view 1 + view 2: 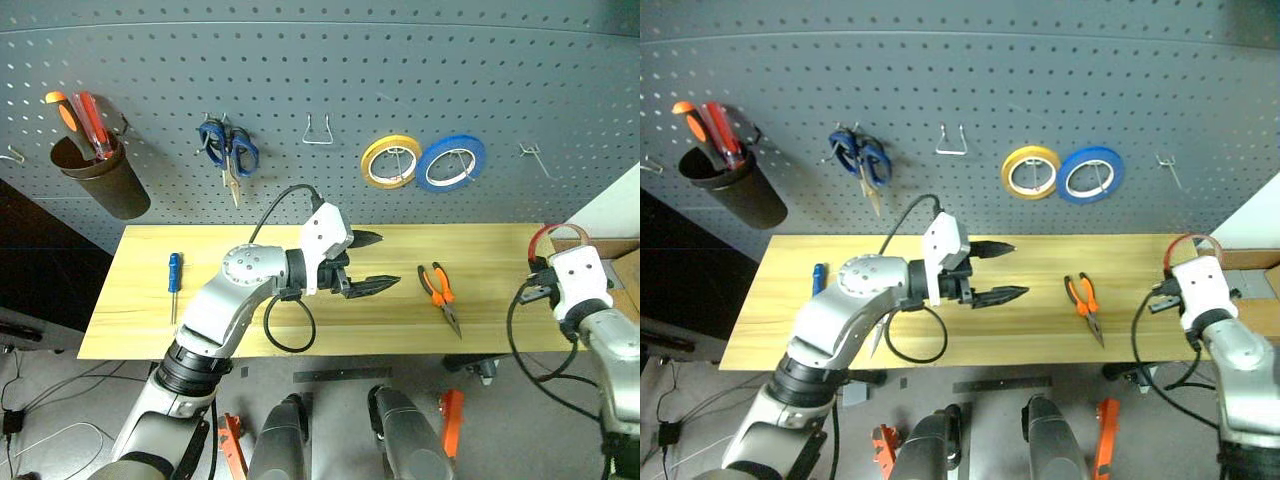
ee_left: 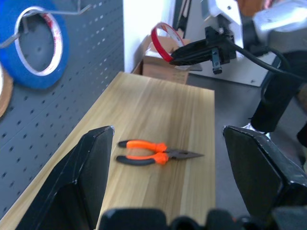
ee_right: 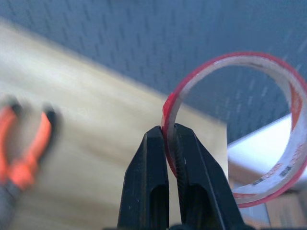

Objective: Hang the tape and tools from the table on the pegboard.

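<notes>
- The right gripper (image 3: 167,143) has its two black fingers pinched shut on the thin wall of the red tape ring (image 3: 283,96), which it holds in the air just off the right end of the table (image 1: 330,330).
- The left gripper (image 1: 365,262) hangs over the middle of the table with its jaws spread wide and nothing between them.
- The orange-and-black pliers (image 1: 440,295) lie flat toward the right end, nose pointing at the front edge; the blue-handled screwdriver (image 1: 174,275) lies near the left end.
- On the pegboard (image 1: 330,80) I can see a bare wire hook (image 1: 318,133) above the middle of the table and another hook (image 1: 533,155) far right, past the blue roll (image 1: 452,162) and yellow roll (image 1: 390,160).
- To my eye the step in hand is carrying the ring to a free hook; the far-right one looks closest.
- Done well, I'd say: keep the ring's opening facing the hook tip, thread it well over, and let go only once the ring sits on the wire, since such a thin wall could twist in the pinch.
</notes>
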Tool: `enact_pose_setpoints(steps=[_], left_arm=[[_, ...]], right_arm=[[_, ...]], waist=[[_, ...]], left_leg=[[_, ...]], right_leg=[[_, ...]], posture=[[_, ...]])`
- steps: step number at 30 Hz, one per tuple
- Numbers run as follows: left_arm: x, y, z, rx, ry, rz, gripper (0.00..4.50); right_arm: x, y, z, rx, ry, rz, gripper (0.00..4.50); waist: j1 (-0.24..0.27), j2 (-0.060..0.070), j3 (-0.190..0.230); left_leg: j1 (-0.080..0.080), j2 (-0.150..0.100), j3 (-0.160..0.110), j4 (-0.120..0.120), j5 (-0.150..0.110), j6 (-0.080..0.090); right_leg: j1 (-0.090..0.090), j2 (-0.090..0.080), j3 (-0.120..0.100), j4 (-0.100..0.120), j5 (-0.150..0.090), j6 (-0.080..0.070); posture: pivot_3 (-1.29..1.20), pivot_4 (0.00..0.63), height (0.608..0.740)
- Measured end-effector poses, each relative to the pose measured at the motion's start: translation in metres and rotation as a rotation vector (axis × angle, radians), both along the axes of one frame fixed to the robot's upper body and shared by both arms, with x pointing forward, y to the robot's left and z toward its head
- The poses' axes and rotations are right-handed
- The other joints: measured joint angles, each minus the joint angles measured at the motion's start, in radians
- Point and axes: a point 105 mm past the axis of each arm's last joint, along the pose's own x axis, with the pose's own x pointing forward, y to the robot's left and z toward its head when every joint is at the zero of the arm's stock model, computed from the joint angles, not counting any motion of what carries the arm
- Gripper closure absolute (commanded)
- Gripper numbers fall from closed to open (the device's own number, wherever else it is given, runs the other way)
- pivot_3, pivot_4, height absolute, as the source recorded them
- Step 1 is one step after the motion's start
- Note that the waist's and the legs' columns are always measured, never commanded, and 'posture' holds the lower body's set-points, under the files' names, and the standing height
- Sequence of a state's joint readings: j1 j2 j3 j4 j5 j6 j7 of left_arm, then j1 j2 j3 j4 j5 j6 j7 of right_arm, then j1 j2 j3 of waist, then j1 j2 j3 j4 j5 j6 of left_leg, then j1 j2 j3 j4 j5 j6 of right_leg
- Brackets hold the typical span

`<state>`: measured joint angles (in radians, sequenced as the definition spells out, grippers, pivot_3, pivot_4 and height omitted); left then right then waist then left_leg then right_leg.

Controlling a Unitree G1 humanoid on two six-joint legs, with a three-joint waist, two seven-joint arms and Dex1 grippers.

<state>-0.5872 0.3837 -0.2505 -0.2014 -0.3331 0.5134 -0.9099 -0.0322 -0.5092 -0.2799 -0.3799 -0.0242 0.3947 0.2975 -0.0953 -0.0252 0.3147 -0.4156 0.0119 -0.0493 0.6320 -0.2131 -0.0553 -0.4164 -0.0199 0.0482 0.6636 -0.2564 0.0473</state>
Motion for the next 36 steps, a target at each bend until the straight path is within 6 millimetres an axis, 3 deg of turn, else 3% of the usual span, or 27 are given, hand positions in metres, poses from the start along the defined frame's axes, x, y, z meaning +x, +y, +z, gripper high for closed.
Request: enact_pose_setpoints(steps=[3, 6, 13, 18, 22, 25, 30, 36], left_arm=[[0.002, -0.003, 0.003, -0.009, -0.010, -0.012, 0.60], [0.000, -0.006, 0.005, -0.009, -0.016, -0.032, 0.60], [0.000, -0.007, 0.002, 0.002, -0.014, -0.035, 0.60], [0.001, -0.007, 0.002, 0.004, -0.016, -0.029, 0.60], [0.001, -0.007, 0.002, 0.004, -0.020, -0.022, 0.60], [0.003, -0.006, 0.002, 0.006, -0.024, -0.011, 0.60], [0.006, -0.003, -0.001, 0.012, -0.019, 0.007, 0.60], [0.020, 0.030, -0.011, 0.086, -0.040, 0.077, 0.60]], right_arm=[[0.015, 0.005, 0.042, -0.001, -0.146, -0.005, 4.44], [0.027, 0.000, 0.061, 0.027, -0.198, -0.014, 4.44], [0.062, -0.023, 0.051, 0.207, -0.131, -0.049, 4.44], [0.081, -0.023, 0.047, 0.271, -0.109, -0.033, 4.44], [0.088, -0.010, 0.035, 0.306, -0.072, 0.011, 4.44], [0.087, -0.002, 0.025, 0.337, -0.049, 0.043, 3.90], [0.069, 0.002, 0.004, 0.327, 0.032, 0.034, 2.33], [0.040, 0.023, -0.043, 0.342, 0.256, 0.007, 0.34]], waist=[[-0.008, 0.000, 0.000], [-0.010, -0.001, 0.000], [-0.010, 0.000, 0.000], [-0.011, 0.000, 0.000], [-0.011, 0.000, 0.000], [-0.009, 0.000, 0.000], [0.000, 0.000, 0.000], [-0.002, 0.000, 0.000]], left_leg=[[-0.001, 0.000, 0.001, 0.004, 0.000, 0.001], [-0.002, 0.000, -0.001, 0.003, 0.000, 0.001], [-0.006, 0.000, 0.000, 0.002, 0.000, 0.001], [-0.007, 0.000, 0.000, 0.002, 0.000, 0.001], [-0.007, 0.000, -0.001, 0.002, 0.000, 0.001], [-0.007, 0.000, -0.001, 0.002, 0.000, 0.001], [-0.008, 0.000, -0.002, 0.002, 0.000, 0.001], [-0.006, 0.001, -0.002, 0.002, 0.000, 0.001]], right_leg=[[0.000, 0.000, 0.001, 0.000, 0.002, 0.001], [0.000, 0.001, -0.001, -0.001, 0.001, 0.001], [-0.004, -0.001, -0.001, 0.000, 0.004, -0.004], [-0.004, -0.001, -0.001, 0.000, 0.004, -0.004], [-0.005, 0.000, -0.001, 0.000, 0.004, -0.004], [-0.005, -0.001, -0.002, 0.000, 0.005, -0.004], [-0.005, -0.001, -0.002, 0.000, 0.005, -0.004], [-0.005, 0.001, -0.002, 0.002, 0.004, -0.004]], posture=[[-0.20, 0.325, 0.740], [-0.19, 0.320, 0.740], [-0.17, 0.314, 0.740], [-0.16, 0.315, 0.740], [-0.16, 0.313, 0.740], [-0.16, 0.311, 0.740], [-0.16, 0.311, 0.740], [-0.17, 0.317, 0.740]])
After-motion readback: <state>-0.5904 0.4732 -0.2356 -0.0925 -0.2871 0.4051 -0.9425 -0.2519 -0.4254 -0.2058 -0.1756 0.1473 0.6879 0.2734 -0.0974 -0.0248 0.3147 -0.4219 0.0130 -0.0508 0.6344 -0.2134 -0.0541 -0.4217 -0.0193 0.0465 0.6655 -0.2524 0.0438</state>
